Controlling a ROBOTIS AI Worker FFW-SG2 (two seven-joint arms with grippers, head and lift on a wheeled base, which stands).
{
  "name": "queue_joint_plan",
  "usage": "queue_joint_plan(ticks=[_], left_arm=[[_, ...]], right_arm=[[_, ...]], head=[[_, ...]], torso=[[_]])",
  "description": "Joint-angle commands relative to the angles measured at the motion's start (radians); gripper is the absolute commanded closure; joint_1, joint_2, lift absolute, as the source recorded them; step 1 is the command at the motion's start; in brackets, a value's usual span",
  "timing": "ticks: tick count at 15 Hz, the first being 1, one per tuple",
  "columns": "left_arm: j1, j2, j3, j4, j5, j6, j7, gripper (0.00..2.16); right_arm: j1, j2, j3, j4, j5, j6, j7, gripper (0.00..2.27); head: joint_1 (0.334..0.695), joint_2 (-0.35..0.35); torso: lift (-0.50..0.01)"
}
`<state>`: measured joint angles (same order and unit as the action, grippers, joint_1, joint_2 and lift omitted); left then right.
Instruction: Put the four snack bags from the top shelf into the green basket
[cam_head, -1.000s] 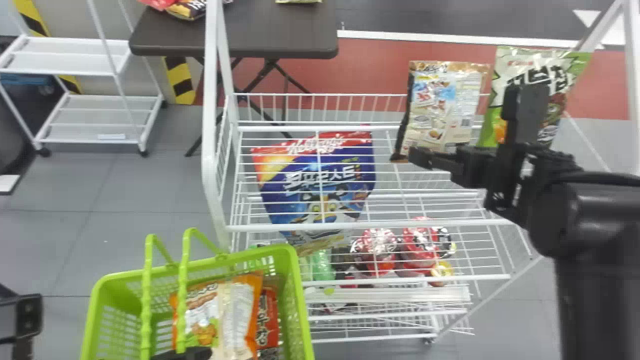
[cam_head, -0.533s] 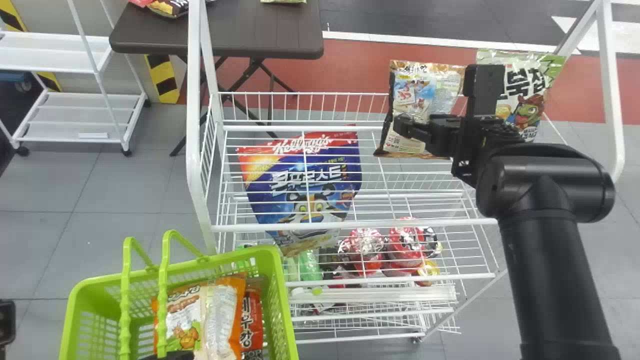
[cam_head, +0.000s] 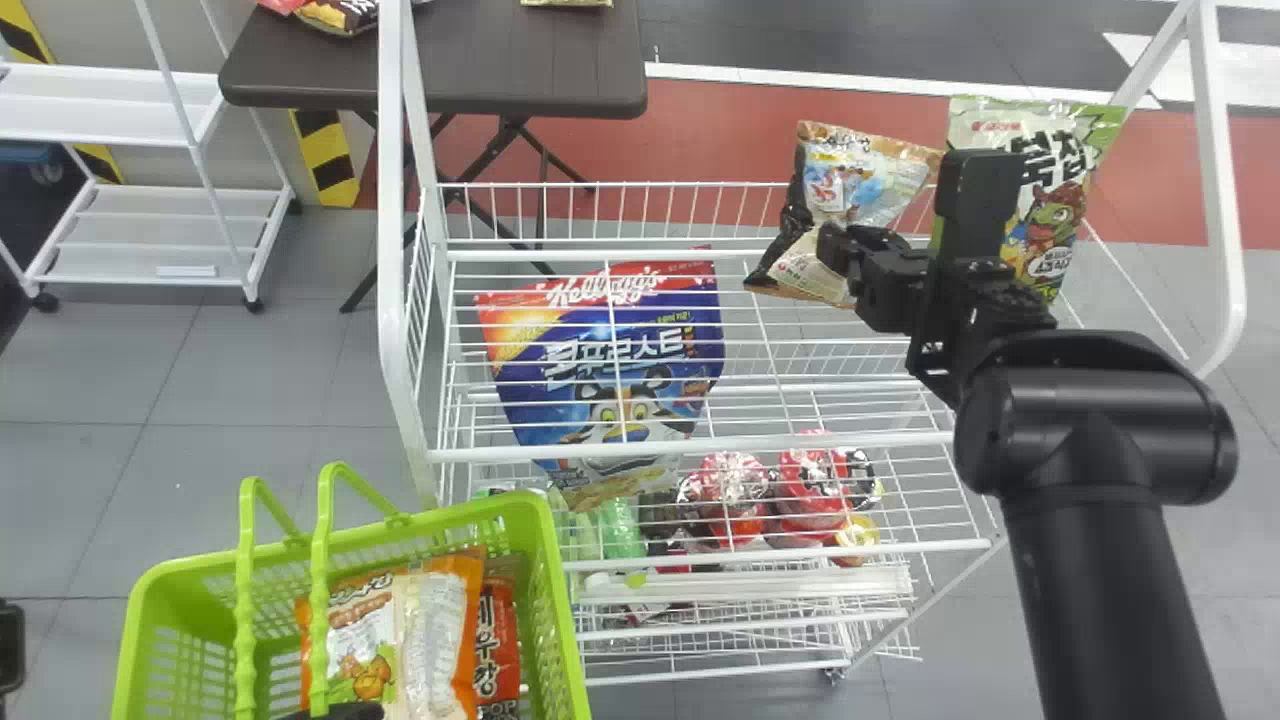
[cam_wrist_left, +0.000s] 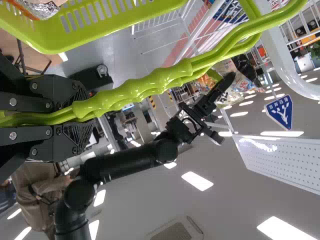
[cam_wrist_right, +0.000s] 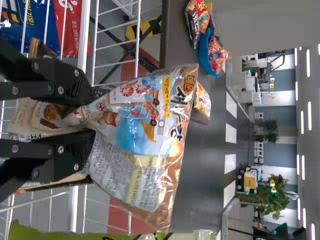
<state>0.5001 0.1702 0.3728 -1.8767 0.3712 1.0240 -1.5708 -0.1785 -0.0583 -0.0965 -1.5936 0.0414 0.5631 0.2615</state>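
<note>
A white rack (cam_head: 391, 200) and dark table (cam_head: 520, 60) stand on grey tiles (cam_head: 280, 370).

Can read "Kellogg's" and "푸로스트" on the blue bag (cam_head: 585, 385), well to the left of the right fingers (cam_head: 840, 247); "새우깡" on the snack bag (cam_wrist_right: 140, 130) between them; "북칩" on the green bag (cam_head: 1050, 205) to their right; "POP" on the red bag (cam_head: 503, 630), far down to their left.

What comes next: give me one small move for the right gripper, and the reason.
Likely a lift: the right gripper pinches the bag between its fingers, and the shelf's front rail lies between it and the basket.
</note>
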Motion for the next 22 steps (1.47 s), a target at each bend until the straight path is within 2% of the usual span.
queue_joint_plan(ticks=[1, 3, 6, 8, 11, 12, 16, 17, 19, 22], left_arm=[[0.002, 0.000, 0.000, 0.001, 0.000, 0.000, -0.010, 2.15], [0.002, 0.000, 0.001, 0.002, 0.000, 0.000, -0.010, 2.15], [-0.002, 0.000, 0.000, 0.007, 0.000, 0.000, -0.010, 2.15], [-0.003, 0.000, 0.000, 0.011, 0.000, -0.003, -0.010, 2.15], [-0.008, 0.000, -0.002, 0.013, 0.000, -0.003, -0.010, 2.15], [-0.009, -0.002, -0.003, 0.011, 0.000, 0.000, -0.010, 2.15], [-0.009, -0.002, -0.006, 0.011, 0.000, 0.000, -0.010, 2.15], [-0.009, -0.002, -0.008, 0.010, 0.000, 0.000, -0.010, 2.15], [-0.008, -0.003, -0.009, 0.005, 0.000, 0.000, -0.010, 2.15], [-0.006, -0.003, -0.014, -0.002, 0.002, 0.003, -0.010, 2.15]], right_arm=[[0.050, -0.002, -0.014, -0.071, -0.028, 0.001, 0.013, 2.26], [0.151, -0.002, -0.025, -0.232, -0.071, 0.038, 0.022, 2.26], [0.336, -0.002, -0.019, -0.580, -0.153, 0.182, 0.047, 2.26], [0.468, -0.002, -0.023, -0.796, -0.268, 0.354, 0.079, 2.26], [0.602, -0.003, -0.014, -0.944, -0.423, 0.541, 0.154, 2.26], [0.614, -0.003, -0.005, -0.951, -0.457, 0.599, 0.173, 2.26], [0.636, -0.009, 0.130, -0.911, -0.474, 0.697, 0.222, 2.26], [0.625, -0.009, 0.158, -0.885, -0.472, 0.706, 0.220, 2.26], [0.579, -0.009, 0.212, -0.790, -0.486, 0.768, 0.217, 2.26], [0.511, -0.011, 0.284, -0.621, -0.483, 0.755, 0.220, 2.26]], head=[[0.695, -0.105], [0.695, -0.106], [0.695, -0.095], [0.695, -0.070], [0.695, 0.003], [0.695, 0.067], [0.695, 0.213], [0.695, 0.291], [0.695, 0.344], [0.695, 0.350]], torso=[[0.000], [0.000], [0.000], [0.000], [0.000], [0.000], [0.000], [0.000], [0.000], [0.000]])
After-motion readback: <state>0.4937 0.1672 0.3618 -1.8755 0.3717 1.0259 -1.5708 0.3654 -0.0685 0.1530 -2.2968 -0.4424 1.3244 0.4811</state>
